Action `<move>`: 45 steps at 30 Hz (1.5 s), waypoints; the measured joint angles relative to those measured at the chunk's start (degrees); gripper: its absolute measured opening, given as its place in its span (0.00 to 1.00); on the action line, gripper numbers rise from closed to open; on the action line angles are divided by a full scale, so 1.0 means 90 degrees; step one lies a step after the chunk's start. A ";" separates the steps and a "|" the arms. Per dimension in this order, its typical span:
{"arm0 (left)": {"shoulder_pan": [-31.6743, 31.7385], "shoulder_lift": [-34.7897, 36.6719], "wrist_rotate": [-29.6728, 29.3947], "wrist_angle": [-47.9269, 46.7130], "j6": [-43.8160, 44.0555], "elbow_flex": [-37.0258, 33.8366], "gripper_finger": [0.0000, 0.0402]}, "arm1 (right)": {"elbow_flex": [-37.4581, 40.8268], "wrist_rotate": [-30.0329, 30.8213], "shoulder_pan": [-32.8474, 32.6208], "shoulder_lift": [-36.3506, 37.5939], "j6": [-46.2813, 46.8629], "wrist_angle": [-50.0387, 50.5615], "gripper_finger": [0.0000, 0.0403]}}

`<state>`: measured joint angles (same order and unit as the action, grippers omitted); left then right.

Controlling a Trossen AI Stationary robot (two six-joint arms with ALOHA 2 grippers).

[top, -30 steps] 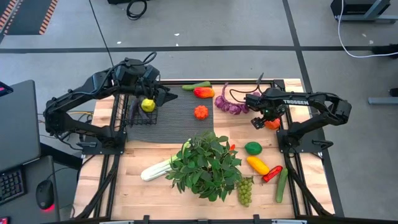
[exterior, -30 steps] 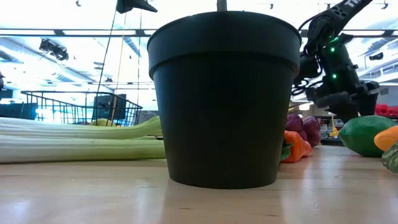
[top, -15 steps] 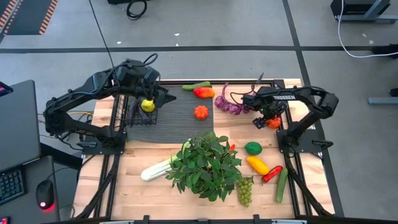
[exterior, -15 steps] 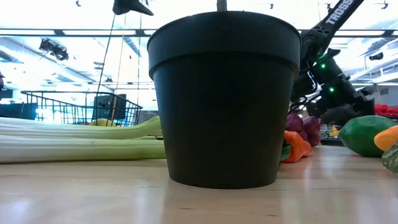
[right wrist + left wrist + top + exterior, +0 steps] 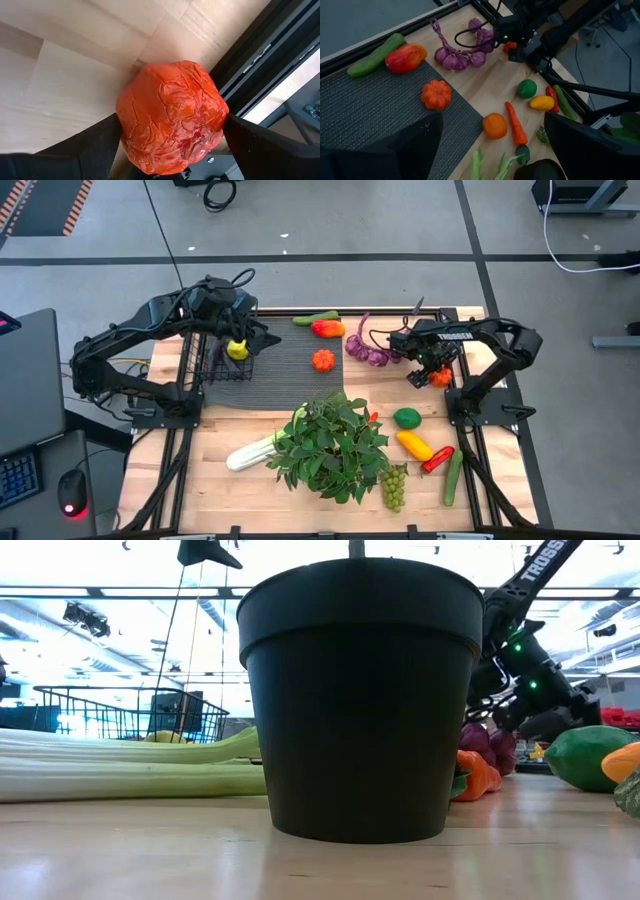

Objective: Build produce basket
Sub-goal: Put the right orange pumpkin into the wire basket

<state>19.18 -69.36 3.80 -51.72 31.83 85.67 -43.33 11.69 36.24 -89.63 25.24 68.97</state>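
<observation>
The black wire basket (image 5: 226, 366) stands at the left end of the ribbed mat (image 5: 290, 370) with a lemon (image 5: 237, 350) inside. My left gripper (image 5: 258, 337) hangs open above the basket, nothing between its fingers (image 5: 490, 131). My right gripper (image 5: 426, 372) is low at the table's right edge, open. Its fingers stand on either side of a wrinkled orange-red round fruit (image 5: 170, 107) that rests on the wood. The purple bulb string (image 5: 370, 348) lies just left of it. My right gripper comes at the orange-red fruit (image 5: 150, 100) steeply from above, one finger at each side of it. Whether the fingers (image 5: 95, 145) touch it I cannot tell. The fruit sits on the table beside the black edge rail (image 5: 260, 55).
A small orange fruit (image 5: 322, 360) sits on the mat; a red-orange pepper (image 5: 327, 329) and cucumber (image 5: 315, 318) lie at the far edge. The big potted plant (image 5: 330, 445) fills the near middle, with celery (image 5: 250, 452), lime (image 5: 406, 418), yellow pepper (image 5: 414, 445) and grapes (image 5: 395, 485) around it.
My right gripper has come down onto the orange-red fruit, rolling a little as it sank, and is still moving slightly. Its fingers stay as wide apart as before. The produce has not moved.
</observation>
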 joint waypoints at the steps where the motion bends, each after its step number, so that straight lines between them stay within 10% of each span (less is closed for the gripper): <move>1: 0.0000 0.0000 -0.0004 0.0000 -0.0004 0.0000 0.88 | -0.0048 -0.0020 -0.0008 -0.0013 -0.0003 0.0030 0.86; 23: 0.0045 0.0000 -0.0122 0.0028 -0.0464 0.0000 0.88 | -0.4081 -0.0794 -0.0489 -0.0009 -0.0361 0.1901 0.86; 32: 0.0312 0.0002 -0.0486 0.1096 -0.0640 -0.0005 0.88 | -0.5900 -0.1877 -0.0526 -0.0004 0.0428 0.0171 0.86; 45: 0.0362 0.0002 -0.0960 0.1957 -0.2451 -0.0005 0.88 | -0.5945 -0.3117 -0.0571 -0.0205 0.1513 -0.3424 0.86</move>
<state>22.44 -69.34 -4.84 -34.11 9.77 85.62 -96.84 -16.36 31.10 -91.47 38.86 38.16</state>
